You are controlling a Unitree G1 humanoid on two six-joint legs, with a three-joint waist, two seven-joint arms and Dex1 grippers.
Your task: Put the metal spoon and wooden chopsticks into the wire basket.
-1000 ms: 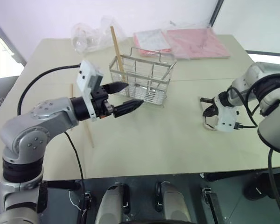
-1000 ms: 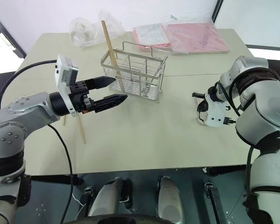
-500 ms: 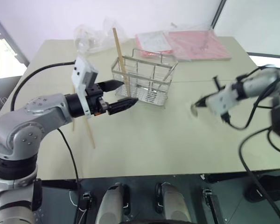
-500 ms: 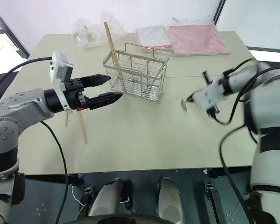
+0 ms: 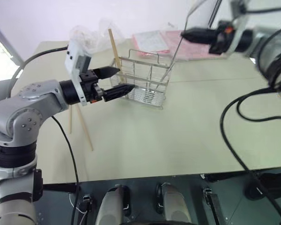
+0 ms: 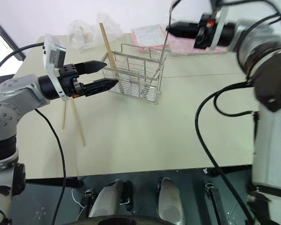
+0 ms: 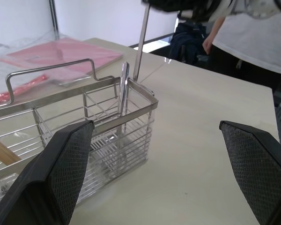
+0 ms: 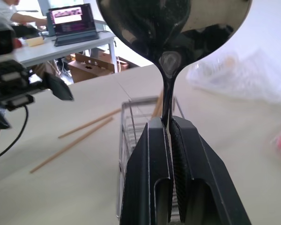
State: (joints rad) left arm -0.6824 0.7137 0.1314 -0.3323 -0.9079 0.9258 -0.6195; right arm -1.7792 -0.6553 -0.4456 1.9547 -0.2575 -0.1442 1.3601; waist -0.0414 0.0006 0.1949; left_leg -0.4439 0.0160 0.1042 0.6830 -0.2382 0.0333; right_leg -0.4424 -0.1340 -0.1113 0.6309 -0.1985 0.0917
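You've got a big pale desk (image 5: 178,131) carrying everything. No brand, label or readable writing on any of it: the pink sheets in clear plastic (image 5: 178,40) at the far edge, right of centre, show pale print too small to read, and the crumpled clear bags (image 5: 91,33) near the far left corner are blank.

The wire basket (image 5: 145,79) stands upright toward the far edge, a bit left of centre. It's a silver rectangular grid with inner dividers and a looped wire rim handle.

Left gripper (image 5: 119,79) is spread wide with nothing between the fingers. It points level at the basket's left end, tips just beside the wire; you can't tell from these views if they touch.

Right gripper (image 6: 173,28) is pressed together, pinching the metal spoon (image 5: 174,55) just below the bowl. The bowl sits up above the fingers, shiny and oval in the right wrist view. The slim flat handle hangs down into the basket's right-hand end; in the left wrist view its lower end is inside the end compartment.

Wooden chopsticks: two stand tilted together in the basket's left end, poking well above the rim. Two more (image 5: 82,124) lie flat on the desk near the left edge, under the left arm, well apart from the basket. All are plain light-brown sticks, unmarked
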